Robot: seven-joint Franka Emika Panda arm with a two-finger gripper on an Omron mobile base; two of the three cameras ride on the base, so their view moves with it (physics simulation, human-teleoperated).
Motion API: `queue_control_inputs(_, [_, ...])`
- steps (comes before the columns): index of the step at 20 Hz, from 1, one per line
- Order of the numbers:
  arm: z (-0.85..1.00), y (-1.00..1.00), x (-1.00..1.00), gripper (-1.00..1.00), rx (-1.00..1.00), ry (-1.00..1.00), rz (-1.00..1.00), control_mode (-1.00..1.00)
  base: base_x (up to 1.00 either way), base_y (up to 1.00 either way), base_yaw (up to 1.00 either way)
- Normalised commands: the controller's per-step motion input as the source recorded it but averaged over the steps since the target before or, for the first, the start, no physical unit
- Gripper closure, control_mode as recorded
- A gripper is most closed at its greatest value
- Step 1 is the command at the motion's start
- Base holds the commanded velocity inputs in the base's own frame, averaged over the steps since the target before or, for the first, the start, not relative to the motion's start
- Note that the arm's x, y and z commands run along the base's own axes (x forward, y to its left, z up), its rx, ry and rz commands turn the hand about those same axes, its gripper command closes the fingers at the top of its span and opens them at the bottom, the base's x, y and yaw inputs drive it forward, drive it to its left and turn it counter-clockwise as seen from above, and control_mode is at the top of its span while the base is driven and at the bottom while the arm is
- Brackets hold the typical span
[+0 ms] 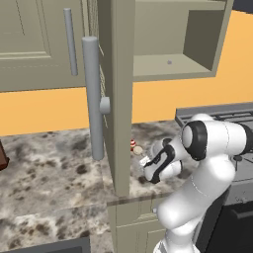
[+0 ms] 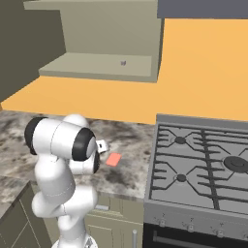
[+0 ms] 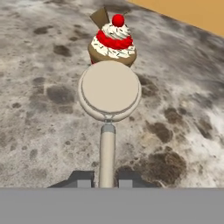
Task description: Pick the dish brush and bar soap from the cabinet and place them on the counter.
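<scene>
The gripper (image 3: 106,178) is clamped on the brush (image 3: 107,131) handle low over the counter (image 3: 39,113), long axis running straight ahead from the jaws to the head beside a cupcake (image 3: 112,40) (soap (image 2: 114,160) already down nearby).

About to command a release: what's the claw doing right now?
Claw: closed on the dish brush handle, over the counter.

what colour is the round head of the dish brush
Cream, on a beige handle; the dish brush shows best in the hand view.

Beige dish brush (image 3: 108,94), salmon-pink bar soap (image 2: 114,160)
</scene>
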Motion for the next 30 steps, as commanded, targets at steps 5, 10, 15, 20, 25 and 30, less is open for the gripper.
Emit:
queue_control_inputs(5, [-0.06, -0.07, -0.07, -1.00, -0.01, 0.00, 0.00, -1.00, 0.00, 0.00, 0.00])
queue_control_inputs(10, [0.00, -0.20, -0.24, -1.00, 0.00, 0.00, 0.00, -1.00, 0.00, 0.00, 0.00])
queue_control_inputs(15, [0.18, -0.01, -0.24, -1.00, 0.00, -0.03, 0.00, -1.00, 0.00, 0.00, 0.00])
queue_control_inputs(20, [0.77, -0.02, -0.24, -1.00, 0.00, -0.06, 0.00, -1.00, 0.00, 0.00, 0.00])
queue_control_inputs(25, [0.62, -0.05, -0.51, -1.00, 0.00, -0.02, -0.01, -1.00, 0.00, 0.00, 0.00])
queue_control_inputs(30, [0.61, -0.08, -0.69, -1.00, 0.00, -0.05, -0.01, -1.00, 0.00, 0.00, 0.00])
